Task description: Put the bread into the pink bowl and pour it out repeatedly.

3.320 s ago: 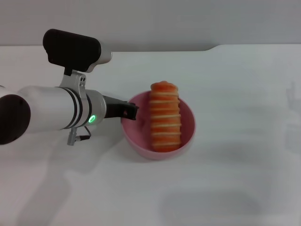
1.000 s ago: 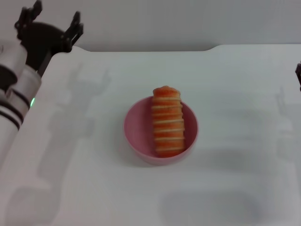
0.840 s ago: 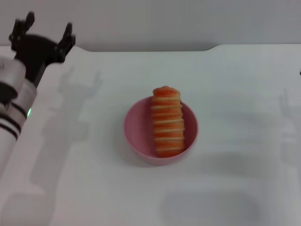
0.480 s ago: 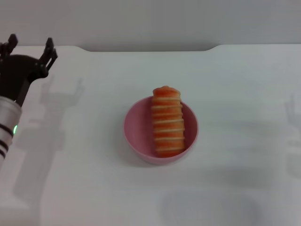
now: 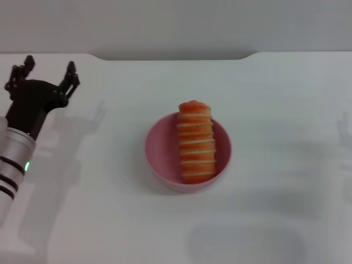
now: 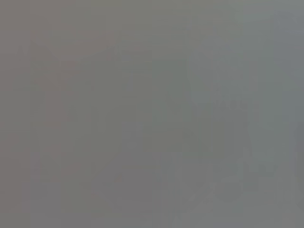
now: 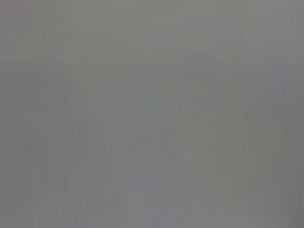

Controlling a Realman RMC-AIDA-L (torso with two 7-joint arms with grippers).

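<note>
1. You have the bread (image 5: pixel 195 142) lying in the pink bowl (image 5: pixel 159 154) at the middle of the white worktop (image 5: pixel 275 110), striped orange-brown face up, its far end jutting over the rim.
2. Your left claw (image 5: pixel 45 73) hangs over the worktop's far left part, well apart from the bowl, its fingers spread wide and holding nothing. Your right claw is out of sight, and both wrist views show only flat grey.
3. By my reading, the placing half of a cycle is done and the pour-out is next.
4. That move calls for bringing a claw to the bowl's rim, pinching the wall, then lifting and tipping until the bread slides out. The loaf overhangs the rim, so grip away from it.
5. Against the earliest frame, the left arm has left the bowl's left rim, where its claw then sat. Half a second ago it was farther left; it has edged slightly back. Bowl and bread have hardly shifted.
</note>
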